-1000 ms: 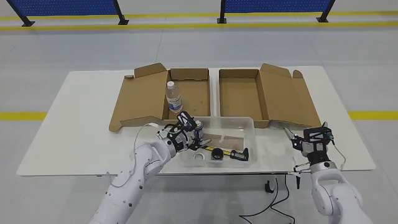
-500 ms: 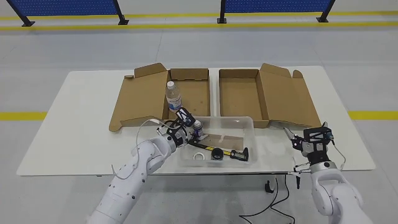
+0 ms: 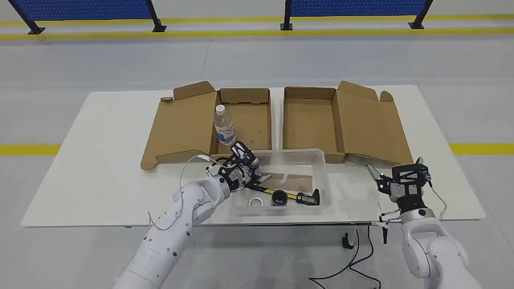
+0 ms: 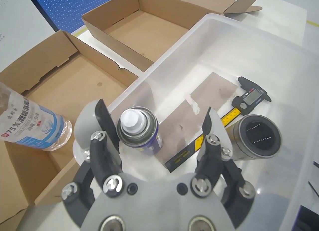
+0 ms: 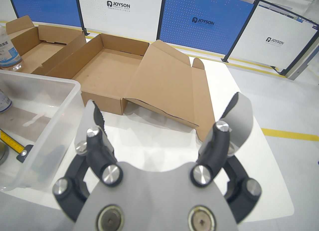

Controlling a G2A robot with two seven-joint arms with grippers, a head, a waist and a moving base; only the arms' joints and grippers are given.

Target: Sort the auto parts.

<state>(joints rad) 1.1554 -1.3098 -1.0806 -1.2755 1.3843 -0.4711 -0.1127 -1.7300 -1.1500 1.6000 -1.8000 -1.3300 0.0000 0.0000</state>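
The table (image 3: 96, 152) lies bare from its 9 o'clock edge inward. The left cardboard box (image 3: 255, 132) sits toward 11 o'clock, flap spread outward, with the bottle (image 3: 224, 126) upright along its 9 o'clock side. The clear bin (image 3: 315, 153) sits at 6 o'clock, its far wall close to both boxes and its near wall by the table's edge. The right cardboard box (image 3: 309, 124) sits toward 1 o'clock, flap spread toward 3 o'clock, with bare table beyond it.

My left gripper (image 4: 154, 110) is spread wide at the bin's 9 o'clock end and holds nothing. The spray can (image 4: 138, 130) stands upright between the fingers, hard by one and well apart from the other; I cannot tell whether it touches. Toward 3 o'clock in the bin lie the caliper (image 4: 249, 96) and, just beside its yellow beam, the bearing (image 4: 259, 137) standing upright. My right gripper (image 5: 164, 103) is wide open and empty over bare table near 4 o'clock, well clear of the bin's wall.

My left arm (image 3: 181, 217) comes in from 7 o'clock, pointing toward 1 o'clock. My right arm (image 3: 426, 245) comes in from 5 o'clock, pointing toward 12
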